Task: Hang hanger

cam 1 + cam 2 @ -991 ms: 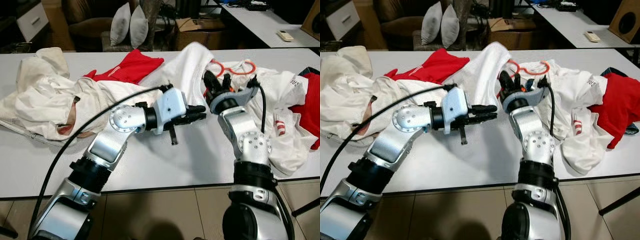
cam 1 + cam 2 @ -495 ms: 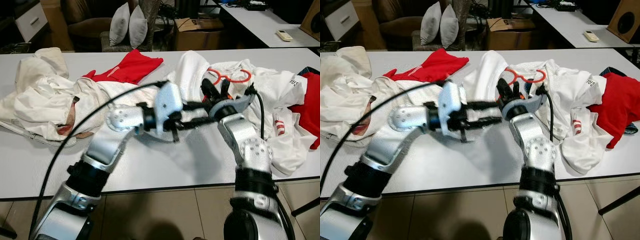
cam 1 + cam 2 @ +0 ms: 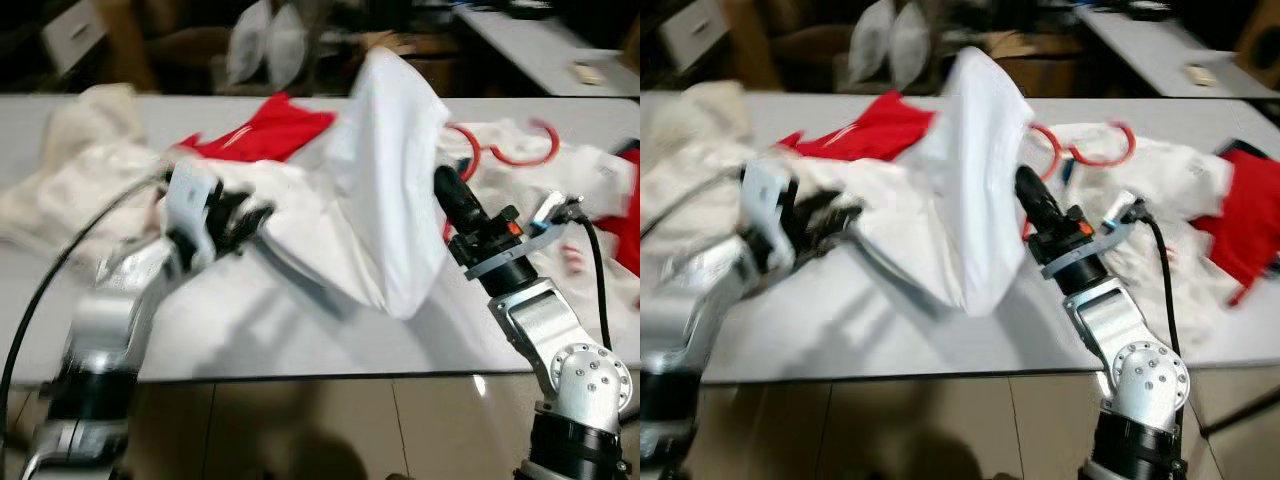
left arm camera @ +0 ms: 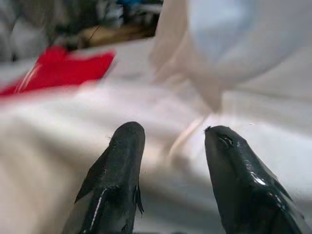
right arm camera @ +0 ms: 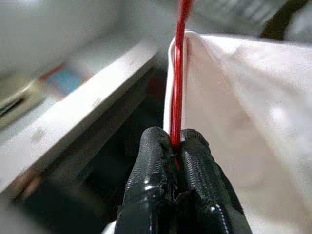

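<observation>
My right gripper [image 3: 450, 190] is shut on the thin red hanger [image 5: 179, 73] and holds it up above the table. A white garment [image 3: 385, 170] hangs from the hanger and rises in a peak. The pinch on the red bar, with white cloth beside it, is plain between the fingers [image 5: 192, 161]. Red hanger hooks [image 3: 505, 152] curl behind the gripper over more white cloth. My left gripper [image 3: 252, 215] is open at the left, low over the garment's spread hem, with nothing between its fingertips [image 4: 127, 139].
The white table [image 3: 250, 340] holds a red shirt [image 3: 265, 130] at the back, a heap of cream clothes [image 3: 70, 180] at the left, and white and red garments [image 3: 1240, 225] at the right. Pillows [image 3: 270, 40] and a cardboard box stand behind it.
My right gripper has lifted the hanger, and the white garment has risen off the table. My left gripper has drawn back to the left, away from the right one. The picture is now blurred.
</observation>
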{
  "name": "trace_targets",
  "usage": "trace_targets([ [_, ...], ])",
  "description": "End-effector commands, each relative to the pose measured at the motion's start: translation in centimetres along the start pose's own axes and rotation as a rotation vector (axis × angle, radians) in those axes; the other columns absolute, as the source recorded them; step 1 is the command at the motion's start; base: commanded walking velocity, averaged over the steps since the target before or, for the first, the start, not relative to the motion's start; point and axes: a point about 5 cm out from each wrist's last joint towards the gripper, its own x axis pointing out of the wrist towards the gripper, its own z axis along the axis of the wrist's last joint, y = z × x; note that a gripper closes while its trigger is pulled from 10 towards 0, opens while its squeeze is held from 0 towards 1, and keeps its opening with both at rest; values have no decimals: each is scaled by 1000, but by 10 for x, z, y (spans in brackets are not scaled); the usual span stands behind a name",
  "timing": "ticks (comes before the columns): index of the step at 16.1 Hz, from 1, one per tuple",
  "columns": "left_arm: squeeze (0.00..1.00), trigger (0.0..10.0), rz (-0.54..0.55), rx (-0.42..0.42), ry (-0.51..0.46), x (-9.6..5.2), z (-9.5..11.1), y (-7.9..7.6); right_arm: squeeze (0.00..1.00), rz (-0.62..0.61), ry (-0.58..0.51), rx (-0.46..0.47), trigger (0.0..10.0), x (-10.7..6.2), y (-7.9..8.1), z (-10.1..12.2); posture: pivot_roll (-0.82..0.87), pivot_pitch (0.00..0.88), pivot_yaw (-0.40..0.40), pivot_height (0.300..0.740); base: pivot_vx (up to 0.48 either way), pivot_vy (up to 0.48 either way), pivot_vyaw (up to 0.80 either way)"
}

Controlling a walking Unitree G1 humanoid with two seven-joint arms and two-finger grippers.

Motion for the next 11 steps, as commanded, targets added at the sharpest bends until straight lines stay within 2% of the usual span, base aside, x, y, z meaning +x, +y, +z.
trace_targets([
  [1,0,10000,44,-69,-23,-12,2,2,0,91,76,-20,10000,-3,16,-9,-166,0,23,740,0,0,800],
  [2,0,10000,53,-112,-19,-17,-3,1,0,110,103,-27,10000,-5,20,-12,-166,0,23,740,0,0,800],
  [4,0,10000,36,-132,-18,-29,-8,-8,0,145,175,-51,10000,-11,27,-19,-156,0,14,740,0,0,797],
  [6,0,10000,-21,-167,-52,-38,-6,-24,0,176,286,-86,10000,-20,34,-31,-143,0,-1,740,0,0,797],
  [8,0,10000,-62,-168,-48,-42,-6,-31,0,168,332,-101,10000,-25,34,-37,-137,0,-8,740,0,0,800],
  [11,0,10000,-64,-113,26,-43,-14,-35,0,99,383,-142,10000,-32,24,-44,-134,0,-11,740,0,0,800],
])
